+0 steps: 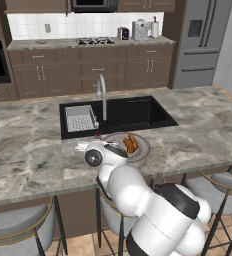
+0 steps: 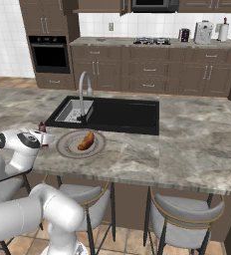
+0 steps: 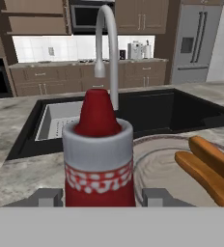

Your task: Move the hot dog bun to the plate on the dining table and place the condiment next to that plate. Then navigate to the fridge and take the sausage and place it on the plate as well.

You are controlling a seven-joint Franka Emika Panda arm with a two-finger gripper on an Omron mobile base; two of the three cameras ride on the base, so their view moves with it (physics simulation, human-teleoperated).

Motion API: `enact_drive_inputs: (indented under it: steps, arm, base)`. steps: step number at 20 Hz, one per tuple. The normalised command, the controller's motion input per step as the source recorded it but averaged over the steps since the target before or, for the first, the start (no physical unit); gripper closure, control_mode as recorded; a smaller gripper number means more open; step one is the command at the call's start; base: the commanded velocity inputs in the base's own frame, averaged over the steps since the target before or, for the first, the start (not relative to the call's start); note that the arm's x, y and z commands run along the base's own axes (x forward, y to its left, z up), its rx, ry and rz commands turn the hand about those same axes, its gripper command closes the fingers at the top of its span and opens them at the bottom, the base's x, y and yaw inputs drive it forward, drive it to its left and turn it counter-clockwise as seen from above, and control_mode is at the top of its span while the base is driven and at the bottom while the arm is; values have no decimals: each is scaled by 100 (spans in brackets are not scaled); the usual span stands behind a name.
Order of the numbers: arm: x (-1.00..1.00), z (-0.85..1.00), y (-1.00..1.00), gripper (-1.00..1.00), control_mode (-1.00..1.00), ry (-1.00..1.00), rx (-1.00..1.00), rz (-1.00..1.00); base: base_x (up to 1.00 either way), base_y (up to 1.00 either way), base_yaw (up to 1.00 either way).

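The condiment, a red squeeze bottle with a white band, stands upright between my fingertips. My gripper is shut on it, just left of the plate. Whether its base touches the dining table is hidden. The hot dog bun lies on the grey plate in front of the sink. From the right, the bun rests on the plate, with the condiment's cap and my gripper at the plate's left. The fridge stands at the far right.
A black sink with a chrome tap lies just behind the plate. Grey-cushioned stools line the table's near edge. The wall counter with a gas hob runs along the back.
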Motion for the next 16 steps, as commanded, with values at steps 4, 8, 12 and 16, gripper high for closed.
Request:
enact_drive_inputs:
  steps: [4,8,12,16]
  arm:
    - [0,-11,0,100,-100,-5,0,0]
    - [0,-8,4,100,-100,-2,0,0]
    - [0,-1,10,100,-100,-3,0,0]
    - [0,-5,12,100,-100,-1,0,0]
  base:
    - [0,0,0]
    - [0,0,0]
    - [0,0,0]
    - [0,0,0]
